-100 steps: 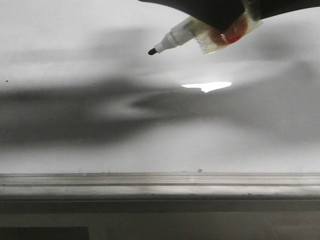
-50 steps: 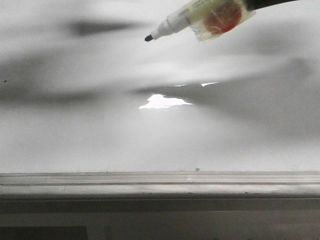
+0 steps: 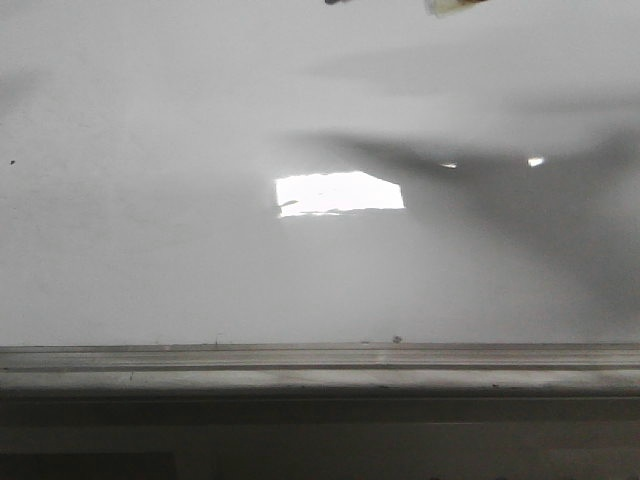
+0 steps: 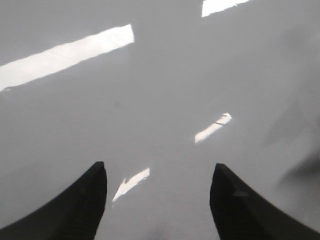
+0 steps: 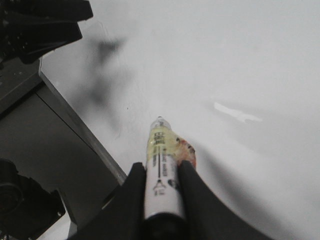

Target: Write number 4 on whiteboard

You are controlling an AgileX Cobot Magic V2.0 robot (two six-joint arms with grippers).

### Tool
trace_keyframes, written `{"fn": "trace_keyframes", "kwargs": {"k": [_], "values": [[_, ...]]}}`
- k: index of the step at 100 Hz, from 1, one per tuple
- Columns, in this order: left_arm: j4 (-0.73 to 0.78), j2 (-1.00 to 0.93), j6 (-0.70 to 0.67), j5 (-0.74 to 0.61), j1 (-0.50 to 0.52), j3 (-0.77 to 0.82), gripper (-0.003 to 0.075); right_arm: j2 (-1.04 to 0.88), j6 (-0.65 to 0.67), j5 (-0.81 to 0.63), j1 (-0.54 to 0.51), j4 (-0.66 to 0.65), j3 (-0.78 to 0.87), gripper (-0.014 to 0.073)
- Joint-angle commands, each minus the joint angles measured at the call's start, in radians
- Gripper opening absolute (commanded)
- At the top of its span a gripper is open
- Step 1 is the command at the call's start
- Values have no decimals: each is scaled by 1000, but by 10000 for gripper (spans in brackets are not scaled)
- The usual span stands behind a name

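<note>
The whiteboard [image 3: 150, 260] fills the front view, with its grey metal strip [image 3: 320, 365] along the lower edge. No number 4 shows on it in any view. My right gripper [image 5: 161, 166] is shut on a white marker [image 5: 160, 142] with yellowish tape and a red patch, held above the board [image 5: 240, 60] with its tip off the surface. In the front view only a sliver of the marker [image 3: 455, 5] shows at the top edge. My left gripper [image 4: 158, 167] is open and empty over bare board [image 4: 150, 90].
A bright rectangular light reflection [image 3: 338, 192] lies mid-board. Tiny dark specks [image 3: 397, 339] sit near the strip. In the right wrist view the board's edge [image 5: 80, 127] borders dark equipment [image 5: 30, 150], and a black arm part [image 5: 40, 25] hangs above.
The marker has risen and moved away, from well inside the front view to just a sliver at its top edge. The shadows on the board have shifted and the reflection has grown.
</note>
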Motion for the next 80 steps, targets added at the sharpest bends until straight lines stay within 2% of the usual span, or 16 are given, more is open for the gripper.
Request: {"fn": "trace_keyframes", "kwargs": {"k": [1,10,28,57,80], "values": [[-110,-43,25,-23,25,15,406,34,-64,-19,21,119,-25,-61],[-105,-48,27,-25,23,22,406,75,-100,-59,55,146,-25,-61],[-105,-48,27,-30,23,22,406,103,-156,-230,129,172,-25,-61],[-109,-48,27,-41,23,22,406,124,-183,-315,138,187,-25,-61],[-109,-48,27,-42,23,22,406,166,-183,-260,138,162,-25,-61]]}}
